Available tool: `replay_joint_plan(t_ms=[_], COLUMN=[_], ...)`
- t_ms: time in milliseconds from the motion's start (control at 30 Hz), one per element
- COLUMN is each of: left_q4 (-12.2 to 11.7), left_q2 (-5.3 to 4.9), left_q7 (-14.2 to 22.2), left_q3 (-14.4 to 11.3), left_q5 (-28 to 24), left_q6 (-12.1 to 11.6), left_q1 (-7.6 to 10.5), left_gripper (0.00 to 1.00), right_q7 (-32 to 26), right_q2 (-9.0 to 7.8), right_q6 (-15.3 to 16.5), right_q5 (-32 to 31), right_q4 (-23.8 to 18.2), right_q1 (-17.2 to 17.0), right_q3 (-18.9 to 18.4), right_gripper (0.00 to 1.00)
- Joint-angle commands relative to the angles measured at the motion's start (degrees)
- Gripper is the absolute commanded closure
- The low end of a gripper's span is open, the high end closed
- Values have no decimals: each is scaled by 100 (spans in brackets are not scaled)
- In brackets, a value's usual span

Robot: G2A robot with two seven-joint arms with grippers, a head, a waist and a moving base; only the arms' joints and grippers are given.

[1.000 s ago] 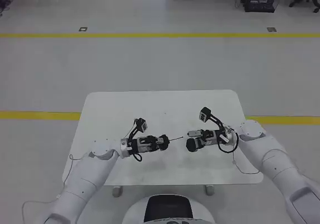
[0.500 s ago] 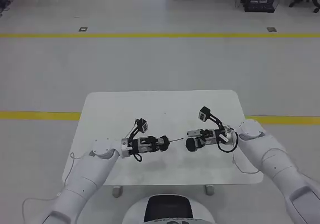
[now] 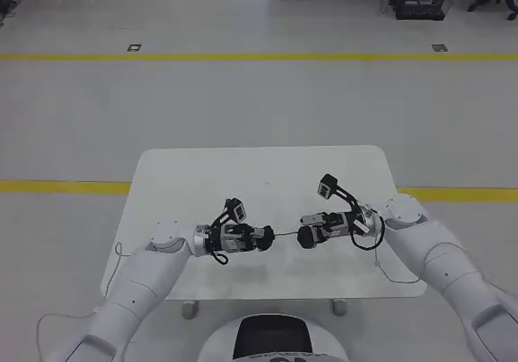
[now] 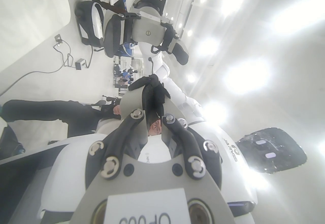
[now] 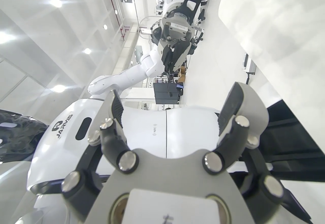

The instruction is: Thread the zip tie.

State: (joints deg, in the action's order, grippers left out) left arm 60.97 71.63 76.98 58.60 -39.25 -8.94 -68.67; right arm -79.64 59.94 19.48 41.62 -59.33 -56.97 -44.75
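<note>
A thin black zip tie [image 3: 282, 234] sticks out of my left gripper [image 3: 265, 237], which is shut on its end above the white table [image 3: 241, 172]. In the right wrist view the zip tie [image 5: 169, 83] runs from the far left gripper [image 5: 170, 57] toward the camera. My right gripper [image 3: 302, 230] faces it from the other side, open. Its two fingers [image 5: 115, 105] stand wide apart with nothing between them. The tie's free end lies close in front of that gap. In the left wrist view my left gripper [image 4: 150, 83] is shut; the tie sticks out past its fingertips.
Both grippers hover over the table's near half, roughly at its middle. A cable [image 3: 388, 270] hangs off the right arm near the table's right edge. The floor around has yellow lines [image 3: 51, 186].
My left gripper moved toward the table's near edge with the zip tie, and the right gripper shifted slightly left. The gap between the two has narrowed.
</note>
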Motion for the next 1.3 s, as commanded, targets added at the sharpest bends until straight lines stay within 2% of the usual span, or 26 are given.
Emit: replay_joint_plan(t_ms=[0, 100, 167, 267, 333, 600, 1000, 1267], left_q4=[3, 82, 106, 46, -2, -173, -245, -272], left_q2=[0, -1, -2, -14, -17, -23, -39, -57], left_q7=[0, -139, -79, -4, 46, 80, 94, 124], left_q3=[2, -34, -53, -73, -87, -178, -318, -397], left_q5=[-5, 28, -175, -297, -407, -576, -679, -716], left_q6=[4, 46, 208, 339, 392, 380, 350, 360], left_q1=[-4, -32, -77, -56, -36, 42, 107, 137], left_gripper=[100, 100, 100, 100, 100, 100, 100, 100], right_q7=[0, 135, 168, 0, 0, 0, 0, 0], right_q2=[1, 2, -5, -19, -28, -78, -101, -99], right_q6=[0, 0, 0, 0, 0, 0, 0, 0], right_q5=[2, -31, -49, 0, -31, -85, -66, -72], right_q4=[3, -31, -76, -103, -162, -325, -435, -440], right_q1=[-1, -40, -99, -157, -201, -354, -428, -441], right_q3=[-3, -12, -55, -176, -234, -412, -463, -482], right_gripper=[0, 0, 0, 35, 49, 62, 69, 78])
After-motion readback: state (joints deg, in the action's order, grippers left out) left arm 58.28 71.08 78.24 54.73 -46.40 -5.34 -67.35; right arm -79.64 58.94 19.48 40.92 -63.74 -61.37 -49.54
